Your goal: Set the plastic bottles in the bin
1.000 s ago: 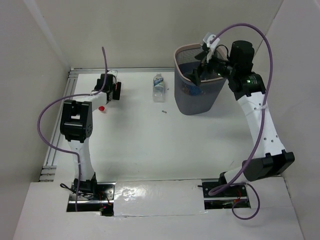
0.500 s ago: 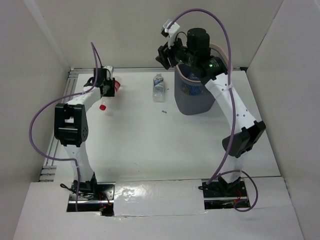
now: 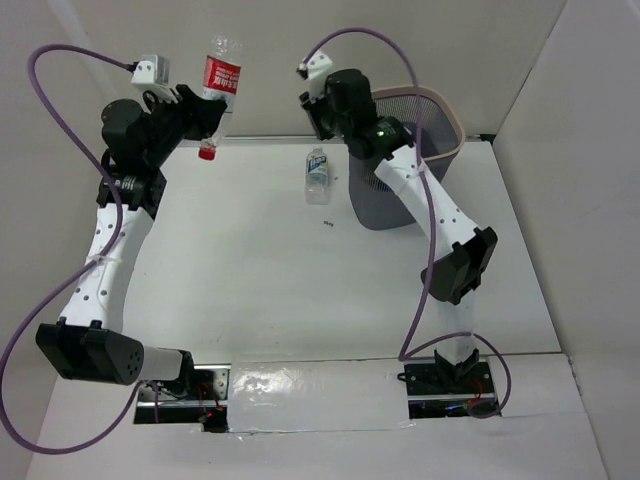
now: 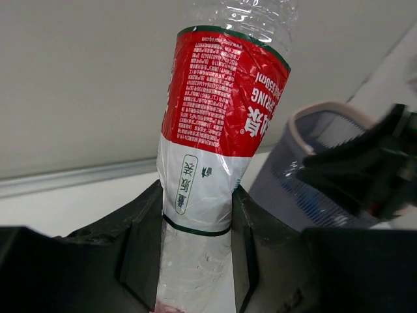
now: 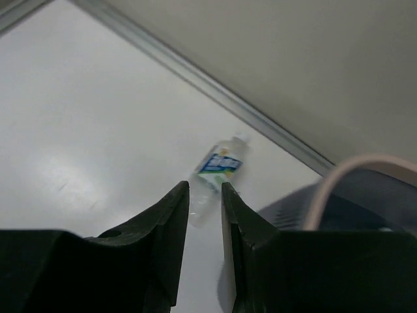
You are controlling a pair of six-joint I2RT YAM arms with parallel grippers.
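The red bottle (image 3: 221,80) has been lifted high, clamped by the left gripper (image 4: 195,244), well left of the bin (image 3: 456,122). The right gripper (image 5: 205,195) has been swung off the bin, barely parted and empty, above the blue bottle (image 3: 317,172). Release should be withheld until the bottle is centred over the bin.
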